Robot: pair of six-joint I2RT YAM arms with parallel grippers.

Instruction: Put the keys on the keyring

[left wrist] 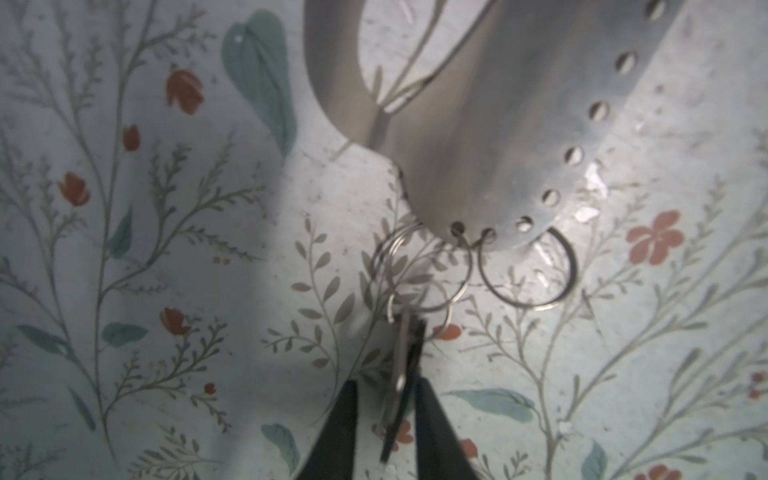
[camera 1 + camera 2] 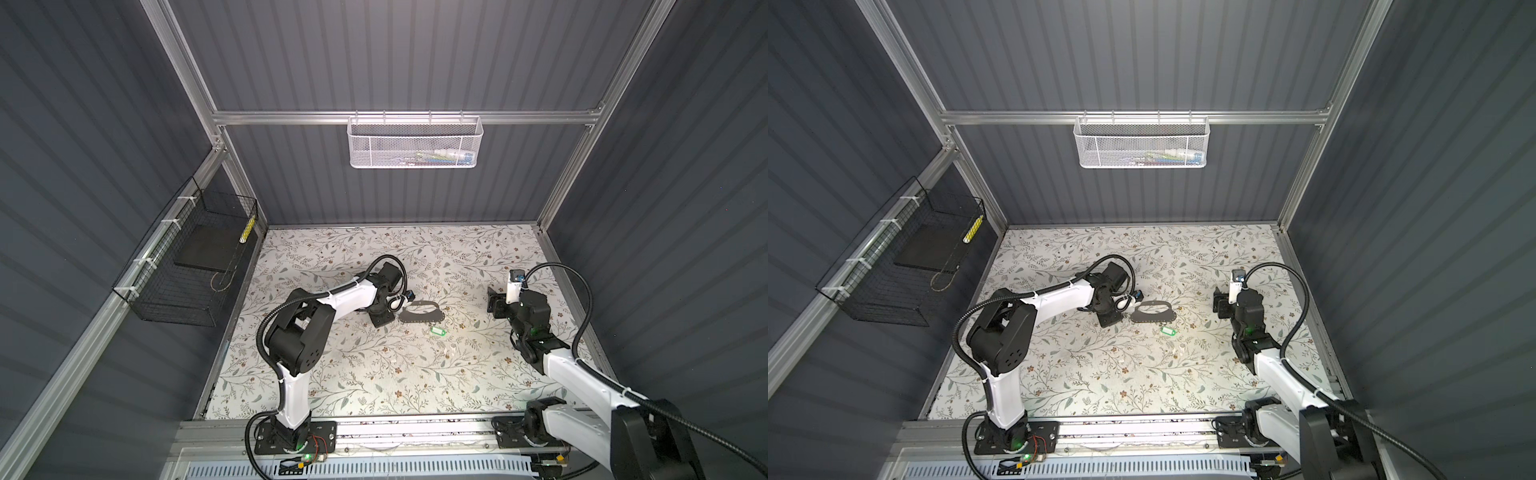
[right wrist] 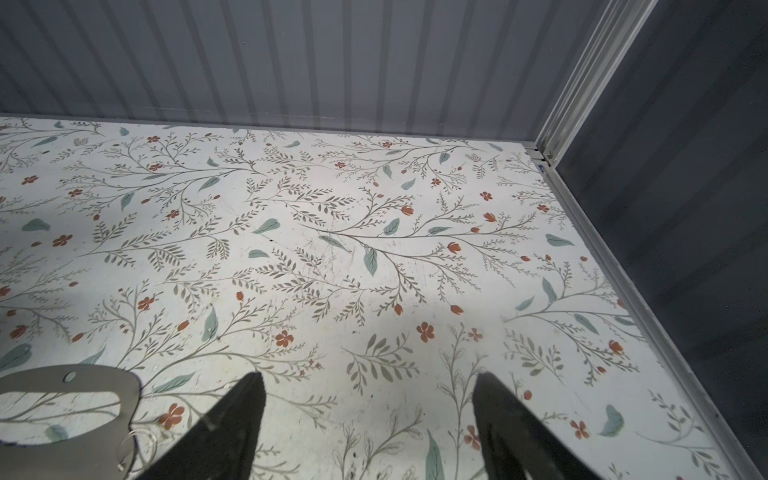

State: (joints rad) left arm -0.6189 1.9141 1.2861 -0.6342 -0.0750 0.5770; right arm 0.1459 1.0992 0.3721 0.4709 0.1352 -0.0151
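A grey metal plate (image 2: 419,318) (image 1: 490,137) with a handle slot and a row of holes lies mid-table. In the left wrist view, thin wire rings (image 1: 419,270) hang from its end holes. A key (image 1: 405,361) stands on edge on one ring, between the fingers of my left gripper (image 1: 386,382) (image 2: 384,321). The jaws stand apart, with a gap on one side of the key. The keyring with its green tag (image 2: 437,331) (image 2: 1169,331) lies loose on the table just in front of the plate. My right gripper (image 3: 370,378) (image 2: 496,304) is open and empty, to the right of the plate.
A white mesh basket (image 2: 415,143) hangs on the back wall and a black wire basket (image 2: 187,266) on the left wall. A small pale bit (image 2: 446,351) lies in front of the tag. An aluminium rail (image 3: 623,270) edges the table on the right.
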